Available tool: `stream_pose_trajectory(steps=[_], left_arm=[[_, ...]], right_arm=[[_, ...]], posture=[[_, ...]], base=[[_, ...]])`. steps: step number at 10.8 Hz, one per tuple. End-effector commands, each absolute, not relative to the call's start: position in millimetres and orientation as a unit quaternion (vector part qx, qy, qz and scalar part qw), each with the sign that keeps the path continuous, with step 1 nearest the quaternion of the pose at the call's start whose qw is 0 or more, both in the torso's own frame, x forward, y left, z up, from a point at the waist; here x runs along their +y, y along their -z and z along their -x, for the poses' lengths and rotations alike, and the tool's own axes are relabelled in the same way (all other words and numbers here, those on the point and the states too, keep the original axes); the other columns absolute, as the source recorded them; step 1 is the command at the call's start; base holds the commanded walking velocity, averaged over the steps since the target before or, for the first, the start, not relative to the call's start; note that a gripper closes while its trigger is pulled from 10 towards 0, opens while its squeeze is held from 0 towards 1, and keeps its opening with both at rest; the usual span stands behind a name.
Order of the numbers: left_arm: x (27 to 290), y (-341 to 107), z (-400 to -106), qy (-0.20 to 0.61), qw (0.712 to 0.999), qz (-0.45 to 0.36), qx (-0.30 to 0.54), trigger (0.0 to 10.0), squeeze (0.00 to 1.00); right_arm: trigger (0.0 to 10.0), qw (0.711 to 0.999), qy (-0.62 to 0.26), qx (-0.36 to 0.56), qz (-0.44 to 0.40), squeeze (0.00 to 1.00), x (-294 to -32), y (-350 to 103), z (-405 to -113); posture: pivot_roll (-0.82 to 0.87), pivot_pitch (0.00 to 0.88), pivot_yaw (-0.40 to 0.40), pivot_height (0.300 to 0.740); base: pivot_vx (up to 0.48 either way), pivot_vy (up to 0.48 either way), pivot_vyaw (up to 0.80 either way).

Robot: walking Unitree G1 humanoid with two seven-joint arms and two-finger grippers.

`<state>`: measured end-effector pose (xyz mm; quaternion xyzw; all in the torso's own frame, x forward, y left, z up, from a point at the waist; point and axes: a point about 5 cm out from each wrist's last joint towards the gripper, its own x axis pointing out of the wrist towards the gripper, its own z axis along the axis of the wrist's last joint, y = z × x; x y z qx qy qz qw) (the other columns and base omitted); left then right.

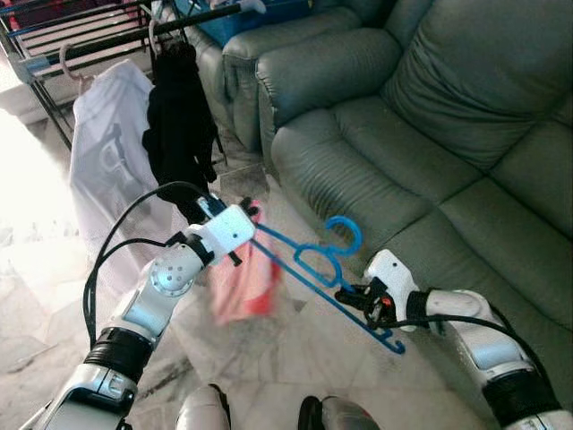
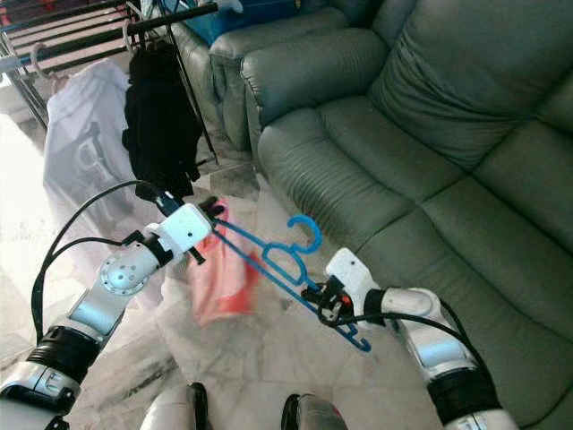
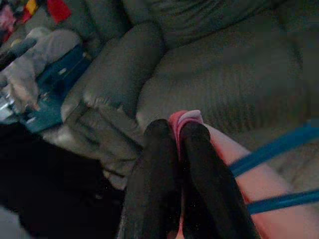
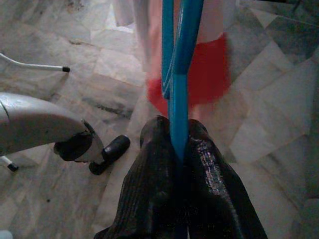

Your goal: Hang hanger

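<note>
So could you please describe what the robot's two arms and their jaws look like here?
Both arms are silver-grey metal with black ribbed bands near the base and white housings at the wrists. The left arm has a round silver joint and looping black cables; the right arm carries a black cable too. Each ends in two long, glossy black fingers.

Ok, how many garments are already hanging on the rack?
2: a white shirt on the left and a black garment beside it, nearer the sofa. The rack runs out of frame, so more may be hidden.
</note>
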<state>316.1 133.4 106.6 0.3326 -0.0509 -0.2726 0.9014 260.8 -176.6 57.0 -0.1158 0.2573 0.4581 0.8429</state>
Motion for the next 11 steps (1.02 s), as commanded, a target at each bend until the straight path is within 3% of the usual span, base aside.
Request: stream_pose_trajectory(steps=[1, 3, 6, 9, 11], left_arm=[[140.1, -109.3, -318.6, 0.255, 0.906, -0.336, -0.046, 10.0, 0.00], [139.0, -117.1, -322.0, 0.247, 0.909, -0.331, -0.052, 10.0, 0.00], [140.1, -137.4, -332.6, 0.180, 0.944, -0.269, -0.065, 10.0, 0.00], [145.5, -138.6, -336.0, 0.160, 0.943, -0.283, -0.066, 10.0, 0.00], [133.1, -144.3, -333.6, 0.178, 0.942, -0.273, -0.075, 10.0, 0.00]], right_arm=[[10.0, 0.838, -0.466, 0.254, 0.122, 0.00, -175.7, -58.2, -258.9], [10.0, 0.844, -0.447, 0.265, 0.132, 0.00, -182.7, -53.6, -259.9], [10.0, 0.868, -0.390, 0.278, 0.131, 0.00, -185.2, -42.9, -264.9], [10.0, 0.869, -0.391, 0.278, 0.123, 0.00, -185.3, -41.9, -260.7], [10.0, 0.874, -0.377, 0.282, 0.121, 0.00, -191.5, -40.7, -264.1]], posture=[[-0.04, 0.136, -0.033, 0.740], [-0.05, 0.137, -0.036, 0.740], [-0.05, 0.136, -0.041, 0.740], [-0.06, 0.135, -0.040, 0.740], [-0.06, 0.133, -0.042, 0.740]], base=[[0.000, 0.000, 0.00], [0.000, 0.000, 0.00], [0.000, 0.000, 0.00], [0.000, 0.000, 0.00], [0.000, 0.000, 0.00]])
